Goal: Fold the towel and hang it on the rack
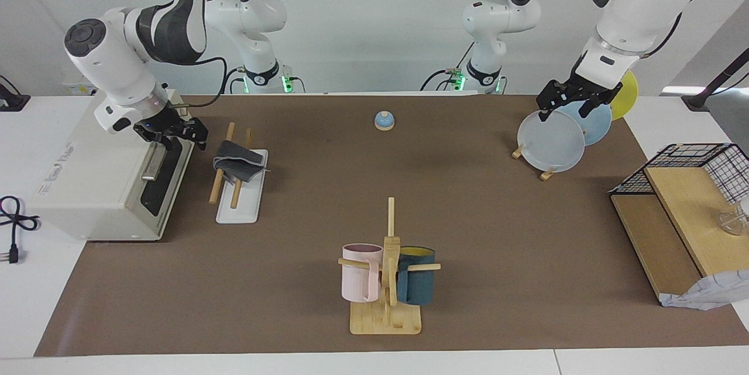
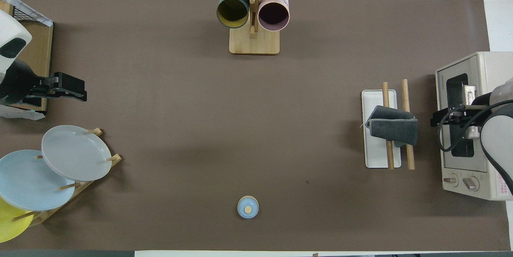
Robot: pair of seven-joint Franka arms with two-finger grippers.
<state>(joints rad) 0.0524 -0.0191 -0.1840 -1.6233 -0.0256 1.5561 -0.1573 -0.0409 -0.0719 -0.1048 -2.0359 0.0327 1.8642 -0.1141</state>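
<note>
Soft matt cloth towel [image 1: 237,162] over smooth light-wood rails of rack [image 1: 241,206], base perhaps glossy plastic.

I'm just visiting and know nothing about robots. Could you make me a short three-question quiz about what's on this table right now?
1. True or false: the towel is draped over the rails of the rack.
2. What does the right gripper hang over? A) the toaster oven B) the bell C) the mug tree
3. Fill in: the left gripper is above the stand of round ____.

Key: 1 true. 2 A. 3 plates.
</note>
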